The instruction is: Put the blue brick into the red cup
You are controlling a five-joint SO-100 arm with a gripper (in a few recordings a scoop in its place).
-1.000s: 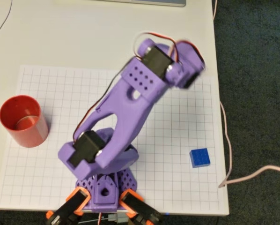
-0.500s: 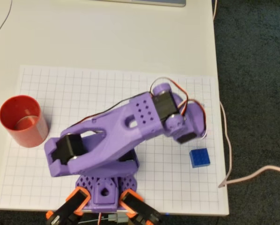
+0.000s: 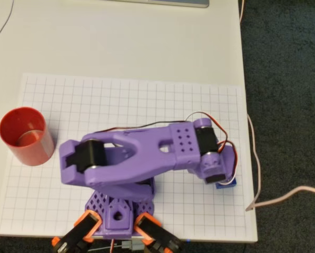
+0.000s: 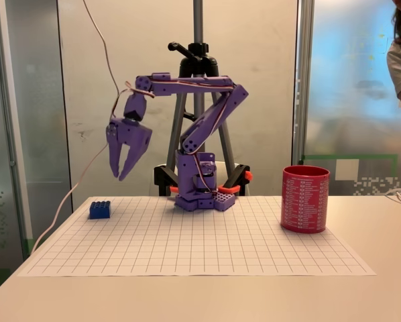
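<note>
Right now the brick (image 4: 99, 209) sits flat on the grid mat (image 4: 187, 248), studs up, near the mat's left edge in the fixed view and a little in front of the arm's base (image 4: 199, 196). In the overhead view only a sliver of the brick (image 3: 227, 185) peeks out from under the wrist, close to the mat's right edge. Nothing touches it.

I have the claw (image 4: 124, 162) hanging well above the brick, tips pointing down and shut, with nothing between them. From the side it looks a touch to the right of the brick, not squarely over it, though the overhead view puts the wrist almost on top of it, so I judge the line-up is close but not settled. The arm (image 3: 147, 155) is folded out over the mat toward that side, which I take as the reach for the pick-up.

The cup (image 4: 305, 198) stands upright and open on the opposite side of the mat, well apart from the brick, with the base between them. In the overhead view the cup (image 3: 26, 136) sits at the left edge of the mat.

I would open the claw, then descend. The brick is small and low, so a slight offset could nudge it away.
</note>
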